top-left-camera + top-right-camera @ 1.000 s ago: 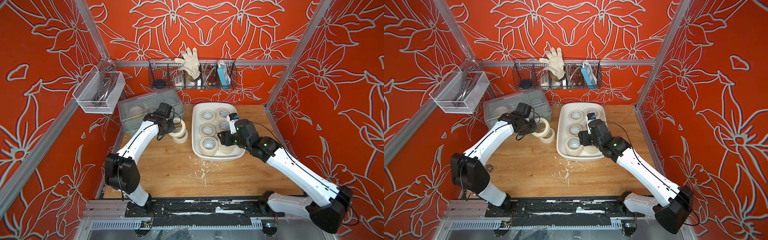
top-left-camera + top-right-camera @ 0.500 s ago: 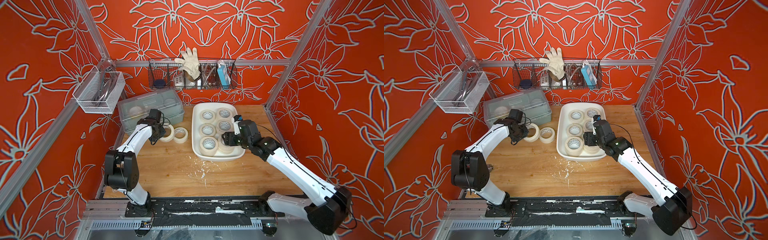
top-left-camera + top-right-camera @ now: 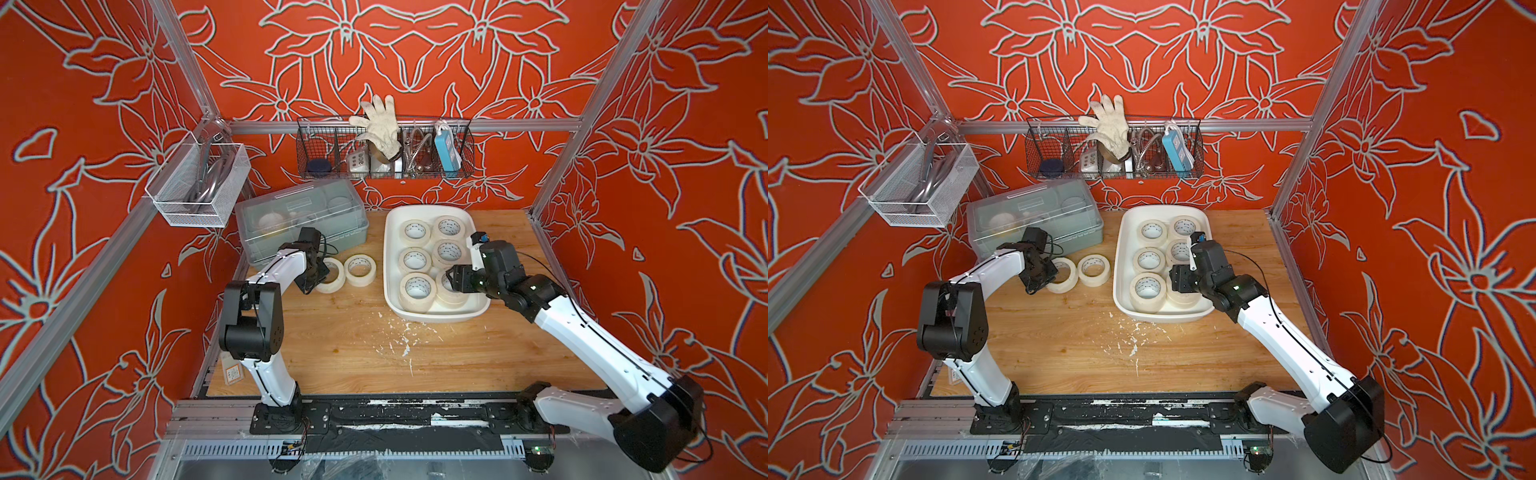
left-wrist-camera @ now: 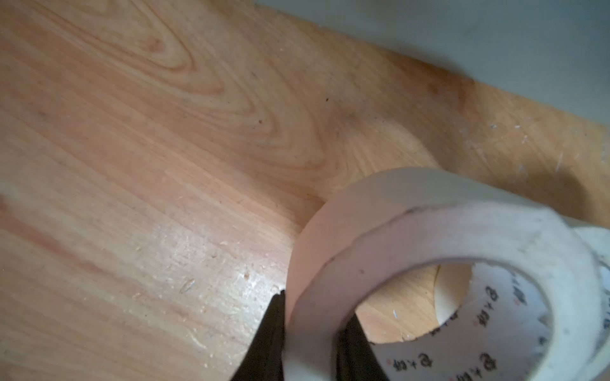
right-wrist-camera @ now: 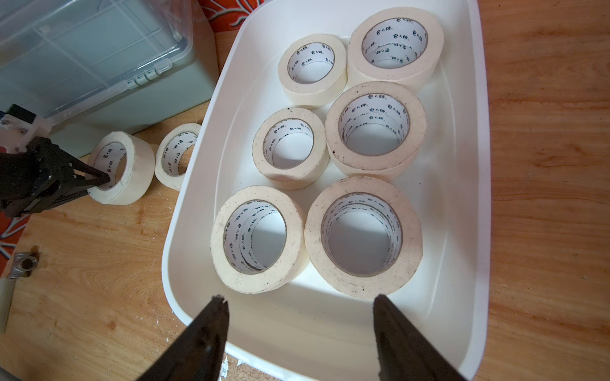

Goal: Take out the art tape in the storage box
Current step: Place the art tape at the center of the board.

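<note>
The storage box (image 3: 436, 318) (image 3: 1163, 319) (image 5: 214, 148) is a shallow white tub at the back right of the wooden table. Several stacks of cream art tape (image 3: 417, 297) (image 5: 412, 237) stand in it. Two more rolls sit on the table left of the box. My left gripper (image 3: 320, 276) (image 4: 315, 306) is shut on the wall of the left roll (image 3: 340, 275) (image 4: 429, 237) (image 5: 138, 171), one finger inside its core. The other roll (image 3: 372, 274) (image 5: 165, 171) lies free beside it. My right gripper (image 3: 451, 280) (image 5: 298, 298) hangs open over the box's near end, holding nothing.
A grey-green box with a translucent lid (image 3: 299, 220) stands just behind the left gripper. Wire baskets hang on the back wall (image 3: 384, 153) and the left wall (image 3: 199, 187). White flecks (image 3: 403, 336) dot the table in front of the storage box.
My left gripper carried its roll leftward and down, from above the free roll to the table beside it. The right gripper drew back slightly toward the box's near end, still open.
</note>
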